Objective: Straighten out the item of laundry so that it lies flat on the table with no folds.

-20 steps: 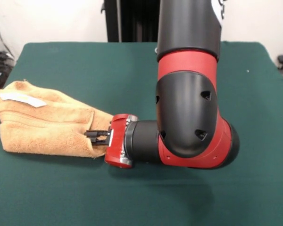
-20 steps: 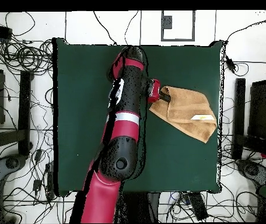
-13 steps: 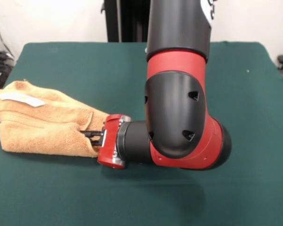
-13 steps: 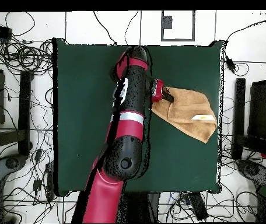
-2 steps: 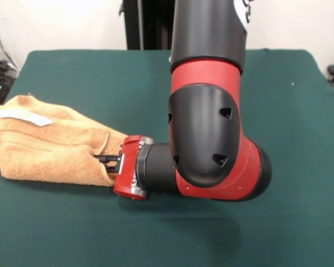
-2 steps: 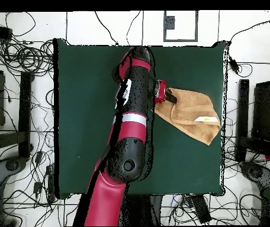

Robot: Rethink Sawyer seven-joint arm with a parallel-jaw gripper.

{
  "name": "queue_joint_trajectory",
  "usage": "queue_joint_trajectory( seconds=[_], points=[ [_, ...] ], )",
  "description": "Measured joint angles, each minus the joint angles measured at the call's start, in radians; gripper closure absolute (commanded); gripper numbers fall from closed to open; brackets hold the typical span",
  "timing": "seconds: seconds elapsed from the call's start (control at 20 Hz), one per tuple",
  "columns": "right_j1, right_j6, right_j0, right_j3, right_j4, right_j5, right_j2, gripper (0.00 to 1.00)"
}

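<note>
The item of laundry (image 5: 50,150) is an orange-tan towel, folded over in thick layers at the left side of the table (image 5: 89,78). A white tag (image 5: 25,117) lies on its top. My gripper (image 5: 107,159) lies low and level at the towel's right end. Its black fingers (image 5: 103,158) are pinched on the edge there and partly buried in the fold. From overhead, the towel (image 6: 192,113) sits at the right of the table (image 6: 84,118), and the gripper (image 6: 169,98) is at its upper left corner.
The red and black arm (image 5: 211,139) fills the middle of the front view and hides the table behind it. The towel lies close to the table's edge (image 6: 224,118). Cables and stands surround the table on the floor.
The arm and gripper have shifted a little toward the towel's body, and the towel's gripped end has bunched slightly. The rest of the towel has not moved.
</note>
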Motion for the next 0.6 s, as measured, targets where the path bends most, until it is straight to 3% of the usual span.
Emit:
queue_joint_trajectory(
  seconds=[0.4,0.45,0.6],
  points=[
    [0.007,0.0,0.0,-0.005,-0.061,-0.009,0.0,1.0],
    [0.01,0.0,0.001,-0.005,-0.087,-0.014,0.0,0.0],
    [0.011,0.0,0.001,-0.005,-0.098,-0.016,0.0,0.0]
  ],
)
